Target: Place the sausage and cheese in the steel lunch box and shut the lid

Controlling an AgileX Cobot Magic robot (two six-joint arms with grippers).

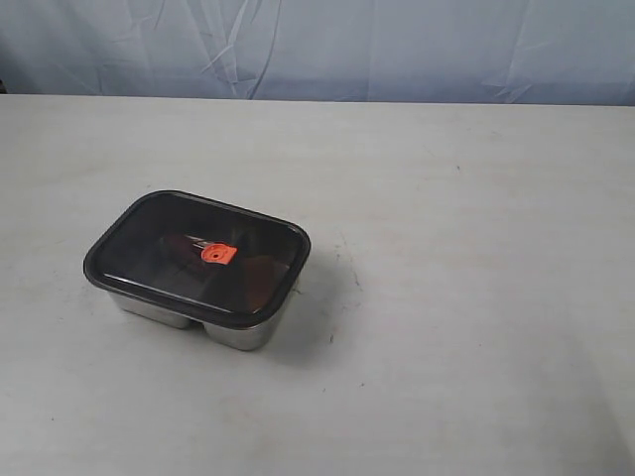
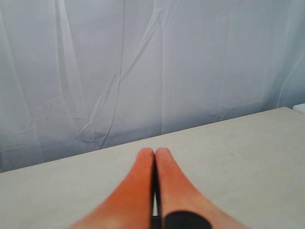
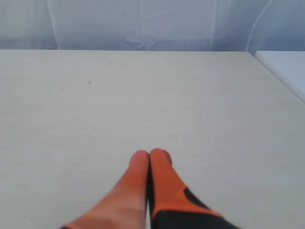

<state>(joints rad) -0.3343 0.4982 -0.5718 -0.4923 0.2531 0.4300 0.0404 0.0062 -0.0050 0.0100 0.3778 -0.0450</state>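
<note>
The steel lunch box [image 1: 234, 333] stands left of the table's middle in the exterior view. The dark tinted lid [image 1: 159, 233] sits on top of it, its orange valve tab [image 1: 217, 254] in the centre. Dim reddish shapes show through the lid; the sausage and the cheese cannot be told apart under it. Neither gripper appears in the exterior view. My left gripper [image 2: 154, 151] is shut with nothing between its orange fingers, over bare table. My right gripper [image 3: 149, 154] is shut and empty as well.
A pale blue cloth backdrop [image 1: 317, 45] hangs behind the table's far edge. A white surface [image 3: 286, 67] shows beyond the table's edge in the right wrist view.
</note>
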